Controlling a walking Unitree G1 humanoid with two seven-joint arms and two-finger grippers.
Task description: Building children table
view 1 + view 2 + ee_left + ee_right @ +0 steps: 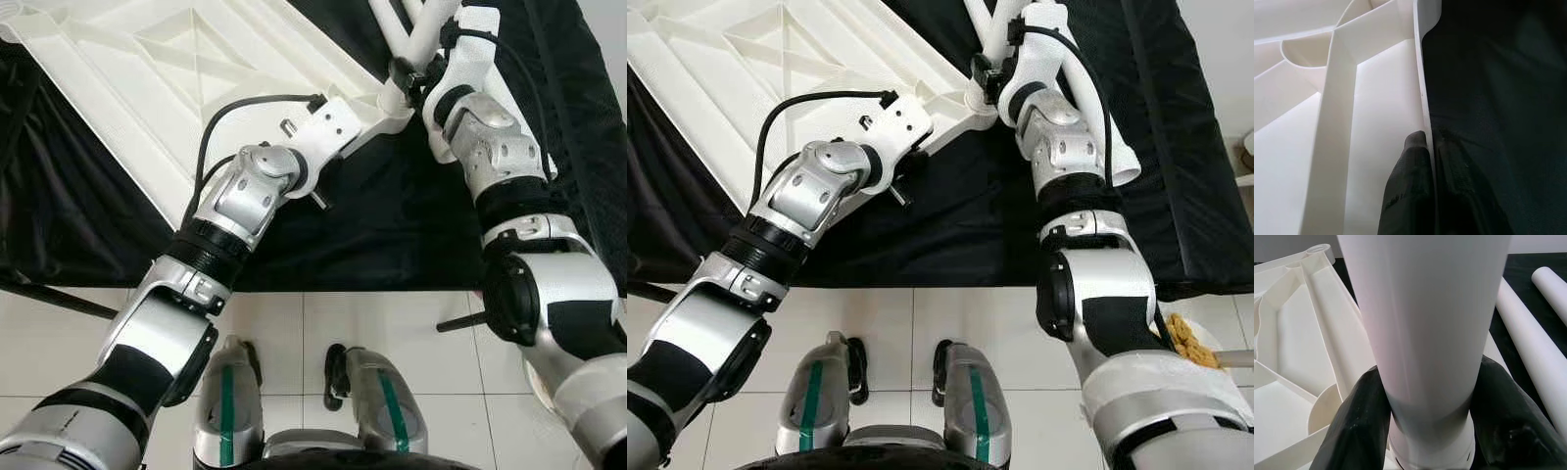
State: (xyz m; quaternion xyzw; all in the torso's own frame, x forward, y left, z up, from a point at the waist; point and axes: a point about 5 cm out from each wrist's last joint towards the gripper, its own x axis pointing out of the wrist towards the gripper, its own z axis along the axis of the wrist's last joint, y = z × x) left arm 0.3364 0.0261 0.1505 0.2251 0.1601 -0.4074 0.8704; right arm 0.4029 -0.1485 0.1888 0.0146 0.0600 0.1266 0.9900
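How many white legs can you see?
4: one leg in the right gripper at the tabletop corner, three legs lying on the black cloth beside it; others may be hidden.

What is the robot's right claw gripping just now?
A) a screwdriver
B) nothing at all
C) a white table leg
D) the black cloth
C: in the right wrist view the right claw has its two black fingers closed around a white table leg, whose lower end meets the corner of the upturned white tabletop.

Both claws point(1425, 196) point(1425, 431) clamped, arms outstretched.
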